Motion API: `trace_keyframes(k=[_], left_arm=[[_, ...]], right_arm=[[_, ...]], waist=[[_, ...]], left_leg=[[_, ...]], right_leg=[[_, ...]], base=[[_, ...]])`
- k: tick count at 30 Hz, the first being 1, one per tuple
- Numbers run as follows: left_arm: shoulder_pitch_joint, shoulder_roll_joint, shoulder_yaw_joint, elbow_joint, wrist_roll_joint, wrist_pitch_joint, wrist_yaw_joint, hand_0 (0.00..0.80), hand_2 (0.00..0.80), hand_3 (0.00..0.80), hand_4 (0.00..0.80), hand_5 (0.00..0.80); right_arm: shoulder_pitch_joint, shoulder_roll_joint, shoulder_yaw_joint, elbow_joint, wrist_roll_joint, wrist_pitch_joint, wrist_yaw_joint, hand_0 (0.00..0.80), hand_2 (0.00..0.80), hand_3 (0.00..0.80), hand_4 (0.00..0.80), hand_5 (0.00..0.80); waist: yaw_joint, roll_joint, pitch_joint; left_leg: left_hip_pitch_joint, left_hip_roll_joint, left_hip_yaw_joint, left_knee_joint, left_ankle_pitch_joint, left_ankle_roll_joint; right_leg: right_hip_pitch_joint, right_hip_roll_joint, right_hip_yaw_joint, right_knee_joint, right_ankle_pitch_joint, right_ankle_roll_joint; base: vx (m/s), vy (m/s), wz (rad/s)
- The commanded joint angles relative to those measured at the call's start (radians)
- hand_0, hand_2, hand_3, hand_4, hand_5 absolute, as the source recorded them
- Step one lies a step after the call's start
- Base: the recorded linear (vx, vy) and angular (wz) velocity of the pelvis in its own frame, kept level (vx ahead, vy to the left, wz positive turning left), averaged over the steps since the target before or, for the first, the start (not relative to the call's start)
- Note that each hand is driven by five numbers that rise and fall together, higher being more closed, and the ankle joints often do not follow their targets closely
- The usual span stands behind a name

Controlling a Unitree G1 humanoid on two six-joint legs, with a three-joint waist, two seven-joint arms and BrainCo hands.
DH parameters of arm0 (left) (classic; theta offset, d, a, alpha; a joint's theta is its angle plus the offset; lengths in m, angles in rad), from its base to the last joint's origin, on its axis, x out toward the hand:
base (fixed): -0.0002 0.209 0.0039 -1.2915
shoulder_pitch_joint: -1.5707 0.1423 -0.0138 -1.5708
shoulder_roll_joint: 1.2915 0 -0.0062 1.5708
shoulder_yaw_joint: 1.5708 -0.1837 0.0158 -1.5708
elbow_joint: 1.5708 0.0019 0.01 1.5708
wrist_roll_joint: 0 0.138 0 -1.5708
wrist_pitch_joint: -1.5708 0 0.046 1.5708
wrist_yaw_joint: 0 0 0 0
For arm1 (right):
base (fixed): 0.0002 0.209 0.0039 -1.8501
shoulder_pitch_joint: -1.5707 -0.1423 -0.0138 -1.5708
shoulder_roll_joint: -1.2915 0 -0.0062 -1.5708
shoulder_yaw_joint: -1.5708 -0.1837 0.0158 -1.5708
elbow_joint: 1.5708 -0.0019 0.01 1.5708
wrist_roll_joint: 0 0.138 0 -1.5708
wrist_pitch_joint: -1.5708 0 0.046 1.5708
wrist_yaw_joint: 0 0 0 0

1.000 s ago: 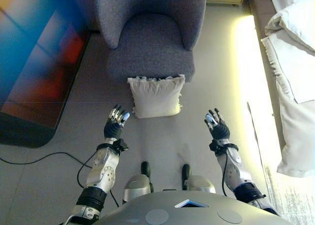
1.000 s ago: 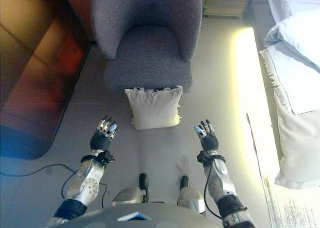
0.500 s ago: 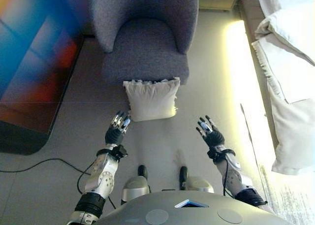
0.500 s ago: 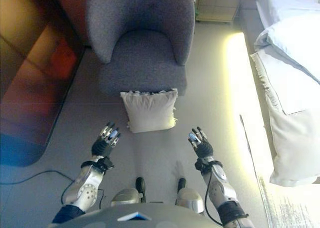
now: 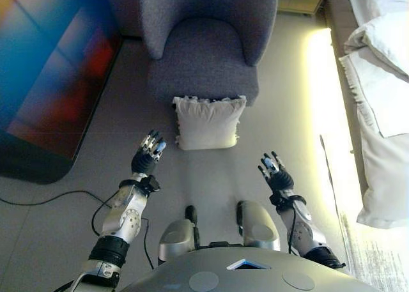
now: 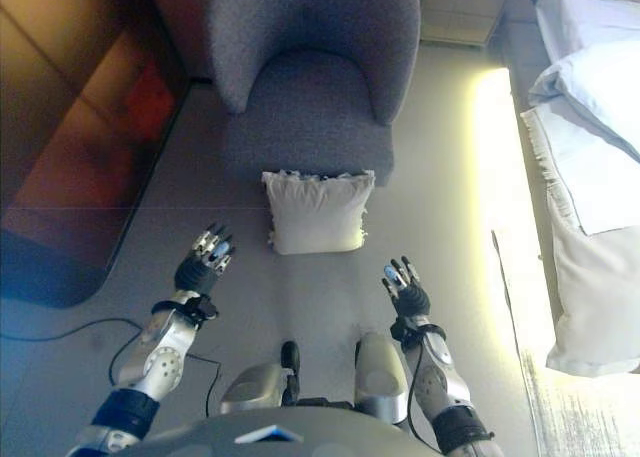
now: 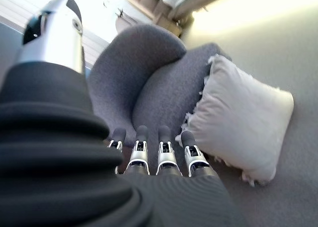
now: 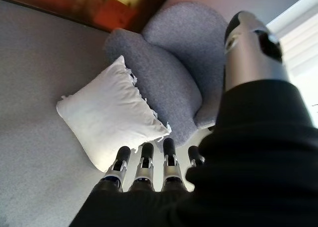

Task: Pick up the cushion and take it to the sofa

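White square fringed fabric cushion (image 5: pixel 208 122) leans on the floor vs front of grey upholstered armchair (image 5: pixel 206 46). You've got left hand (image 5: pixel 146 159) & right hand (image 5: pixel 276 176) either side, apart from it, fingers straight, holding nothing.

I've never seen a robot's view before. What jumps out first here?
A white cushion stands on the floor, leaning on the front of a grey armchair. The left hand and right hand are raised open either side of it, touching nothing. White bedding lies along the right edge.
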Motion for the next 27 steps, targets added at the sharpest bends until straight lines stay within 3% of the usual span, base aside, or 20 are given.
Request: trace_keyframes(k=[1,5,7,8,10,11,12,13,15,17,19,21,24,25,27], left_arm=[[0.007,0.028,-0.01,-0.085,0.045,-0.027,-0.026,0.0,0.0,0.0,0.0,0.0],[0.031,0.015,-0.014,-0.073,0.039,0.004,-0.051,0.0,0.0,0.0,0.0,0.0],[0.06,-0.003,-0.016,-0.062,0.04,0.002,-0.049,0.0,0.0,0.0,0.0,0.0],[0.075,-0.013,-0.013,-0.06,0.036,0.003,-0.046,0.0,0.0,0.0,0.0,0.0],[0.108,-0.03,-0.002,-0.071,0.024,0.015,-0.03,0.0,0.0,0.0,0.0,0.0],[0.114,-0.036,0.002,-0.073,0.014,0.015,-0.02,0.0,0.0,0.0,0.0,0.0],[0.109,-0.041,0.009,-0.072,-0.007,0.015,-0.015,0.0,0.0,0.0,0.0,0.0],[0.099,-0.046,0.011,-0.069,-0.022,0.009,-0.006,0.0,0.0,0.0,0.0,0.0],[0.067,-0.058,0.003,-0.059,-0.018,-0.007,0.031,0.0,0.0,0.0,0.0,0.0],[0.048,-0.058,-0.001,-0.071,-0.026,-0.005,0.045,0.0,0.0,0.0,0.0,0.0],[0.043,-0.048,0.003,-0.081,-0.035,-0.007,0.044,0.0,0.0,0.0,0.0,0.0],[0.046,-0.042,0.02,-0.092,-0.064,-0.002,0.028,0.0,0.0,0.0,0.0,0.0],[0.051,-0.049,0.031,-0.098,-0.074,-0.004,0.014,0.0,0.0,0.0,0.0,0.0],[0.058,-0.052,0.033,-0.11,-0.074,-0.012,0.017,0.0,0.0,0.0,0.0,0.0],[0.061,-0.054,0.031,-0.117,-0.079,-0.021,0.019,0.0,0.0,0.0,0.0,0.0]], right_arm=[[-0.016,-0.011,-0.019,-0.043,0.062,-0.048,0.008,0.0,0.0,0.0,0.0,0.0],[-0.018,-0.008,-0.039,-0.022,0.061,-0.028,0.025,0.0,0.0,0.0,0.0,0.0],[-0.006,-0.007,-0.047,-0.017,0.041,-0.002,0.033,0.0,0.0,0.0,0.0,0.0],[0.001,-0.006,-0.044,-0.018,0.031,0.007,0.035,0.0,0.0,0.0,0.0,0.0],[0.015,-0.01,-0.031,-0.038,0.002,0.03,0.032,0.0,0.0,0.0,0.0,0.0],[0.021,-0.016,-0.022,-0.052,-0.014,0.037,0.035,0.0,0.0,0.0,0.0,0.0],[0.022,-0.024,-0.013,-0.062,-0.019,0.042,0.047,0.0,0.0,0.0,0.0,0.0],[0.018,-0.031,-0.006,-0.06,-0.023,0.043,0.062,0.0,0.0,0.0,0.0,0.0],[-0.003,-0.039,0.003,-0.032,-0.038,0.038,0.068,0.0,0.0,0.0,0.0,0.0],[-0.021,-0.05,0.012,-0.014,-0.024,0.02,0.074,0.0,0.0,0.0,0.0,0.0],[-0.029,-0.051,0.015,-0.014,-0.012,0.01,0.086,0.0,0.0,0.0,0.0,0.0],[-0.023,-0.052,0.007,-0.024,-0.015,0.012,0.086,0.0,0.0,0.0,0.0,0.0],[-0.004,-0.051,-0.004,-0.037,-0.005,0.013,0.088,0.0,0.0,0.0,0.0,0.0],[0.009,-0.054,-0.014,-0.049,-0.006,0.022,0.1,0.0,0.0,0.0,0.0,0.0],[0.021,-0.057,-0.018,-0.059,-0.005,0.025,0.108,0.0,0.0,0.0,0.0,0.0]], waist=[[-0.049,-0.057,-0.033],[-0.061,-0.059,-0.029],[-0.072,-0.053,-0.046],[-0.077,-0.042,-0.059],[-0.089,-0.018,-0.095],[-0.099,-0.005,-0.113],[-0.107,-0.003,-0.128],[-0.108,-0.009,-0.135],[-0.093,-0.038,-0.138],[-0.068,-0.051,-0.123],[-0.041,-0.06,-0.105],[-0.023,-0.058,-0.095],[-0.008,-0.049,-0.094],[-0.001,-0.039,-0.096],[0.001,-0.028,-0.095]], left_leg=[[0.118,-0.09,0.014,0.094,-0.212,0.026],[0.192,-0.079,0.017,0.119,-0.28,0.03],[0.24,-0.056,0.041,0.128,-0.282,0.025],[0.26,-0.037,0.052,0.138,-0.245,0.011],[0.303,0.024,0.078,0.187,-0.113,-0.039],[0.313,0.061,0.087,0.234,-0.008,-0.078],[0.296,0.085,0.102,0.322,0.082,-0.108],[0.263,0.094,0.112,0.422,0.122,-0.119],[0.137,0.104,0.137,0.627,0.129,-0.106],[0.016,0.136,0.153,0.679,0.088,-0.079],[-0.065,0.14,0.146,0.567,0.061,-0.05],[-0.092,0.132,0.124,0.4,0.068,-0.043],[-0.105,0.14,0.063,0.189,0.111,-0.069],[-0.104,0.152,0.018,0.088,0.121,-0.087],[-0.084,0.169,0.002,0.005,0.118,-0.1]], right_leg=[[-0.059,-0.007,0.011,-0.246,0.312,0.041],[-0.106,-0.014,-0.052,-0.269,0.354,0.04],[-0.104,-0.011,-0.092,-0.225,0.325,0.03],[-0.096,0.002,-0.101,-0.205,0.306,0.021],[-0.084,0.035,-0.113,-0.134,0.267,-0.009],[-0.073,0.058,-0.107,-0.109,0.244,-0.034],[-0.046,0.079,-0.096,-0.102,0.216,-0.063],[-0.015,0.091,-0.087,-0.103,0.194,-0.089],[0.064,0.099,-0.079,-0.116,0.158,-0.132],[0.127,0.108,-0.074,-0.122,0.122,-0.152],[0.172,0.117,-0.051,-0.118,0.085,-0.152],[0.195,0.125,-0.021,-0.122,0.06,-0.141],[0.216,0.136,0.019,-0.127,0.034,-0.124],[0.23,0.136,0.044,-0.122,0.015,-0.113],[0.247,0.127,0.058,-0.114,-0.006,-0.102]], base=[[0.55,-0.104,0.52],[0.554,-0.1,0.33],[0.606,-0.116,-0.06],[0.596,-0.138,0.0],[0.526,-0.158,-0.29],[0.451,-0.169,-0.38],[0.477,-0.193,-0.35],[0.463,-0.204,-0.32],[0.449,-0.214,-0.29],[0.352,-0.121,-0.41],[0.298,0.03,-0.32],[0.26,0.149,-0.46],[0.277,0.182,-0.44],[0.284,0.161,-0.36],[0.313,0.177,-0.46]])
